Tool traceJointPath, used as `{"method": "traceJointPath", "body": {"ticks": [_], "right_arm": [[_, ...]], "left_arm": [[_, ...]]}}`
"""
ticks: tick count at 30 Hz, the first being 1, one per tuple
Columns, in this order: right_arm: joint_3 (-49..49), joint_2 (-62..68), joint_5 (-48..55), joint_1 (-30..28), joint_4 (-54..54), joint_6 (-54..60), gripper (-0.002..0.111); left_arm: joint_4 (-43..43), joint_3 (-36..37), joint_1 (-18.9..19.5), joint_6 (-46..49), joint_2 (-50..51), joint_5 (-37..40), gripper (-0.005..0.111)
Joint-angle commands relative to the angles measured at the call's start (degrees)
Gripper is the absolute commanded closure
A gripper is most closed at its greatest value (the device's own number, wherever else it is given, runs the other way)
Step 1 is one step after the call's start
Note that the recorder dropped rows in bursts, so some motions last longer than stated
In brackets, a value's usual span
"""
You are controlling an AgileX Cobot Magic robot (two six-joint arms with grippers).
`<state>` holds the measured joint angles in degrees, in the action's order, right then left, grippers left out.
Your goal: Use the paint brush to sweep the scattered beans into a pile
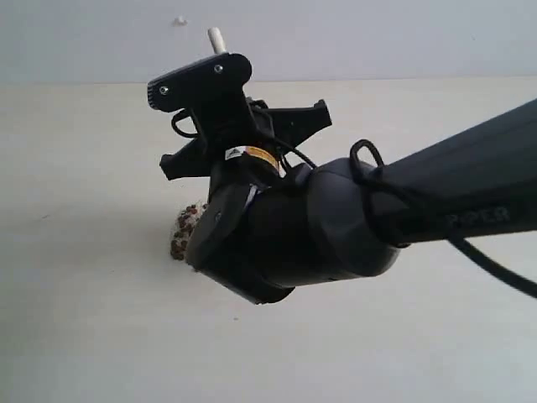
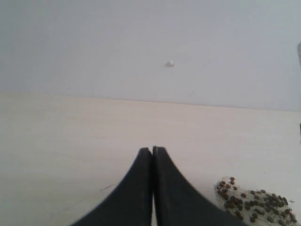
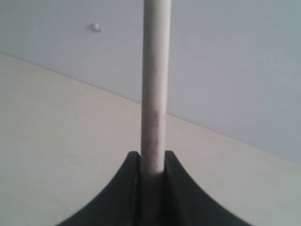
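The beans (image 1: 184,229) lie gathered in a small patch on the pale table, dark reddish-brown pellets among whitish grains, half hidden behind my right arm. In the left wrist view the beans (image 2: 254,203) sit just beside my left gripper (image 2: 152,149), which is shut and empty, its fingers pressed together. My right gripper (image 3: 152,157) is shut on the paint brush handle (image 3: 155,89), a pale wooden stick rising between the fingers. Only the handle's tip (image 1: 216,38) shows above the gripper in the exterior view. The bristles and ferrule are hidden.
My right arm (image 1: 403,210) fills much of the exterior view and covers the table behind it. A pale wall (image 1: 352,34) borders the table's far edge, with a small white speck (image 1: 179,21) on it.
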<state>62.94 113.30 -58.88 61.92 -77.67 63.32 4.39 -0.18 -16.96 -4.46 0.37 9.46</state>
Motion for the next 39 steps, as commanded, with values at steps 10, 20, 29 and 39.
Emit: {"method": "traceJointPath", "body": {"ticks": [10,20,29,39], "right_arm": [[-10.6,-2.6,-3.3,8.6,-14.8,3.7,0.108],[-10.6,-0.9,0.6,9.4,-8.7,-8.3,0.108],[-9.5,0.1,1.3,9.3,-2.7,-20.5,0.108],[-3.6,-0.5,-8.9,9.4,-4.9,-11.0,0.108]], "left_arm": [[-0.1,0.2,-0.4,-0.3,-0.4,-0.1,0.107],[-0.1,0.2,-1.7,-0.3,-0.4,-0.1,0.107],[-0.1,0.2,-1.9,-0.3,-0.4,-0.1,0.107],[-0.1,0.2,-1.9,-0.3,-0.4,-0.1,0.107]]}}
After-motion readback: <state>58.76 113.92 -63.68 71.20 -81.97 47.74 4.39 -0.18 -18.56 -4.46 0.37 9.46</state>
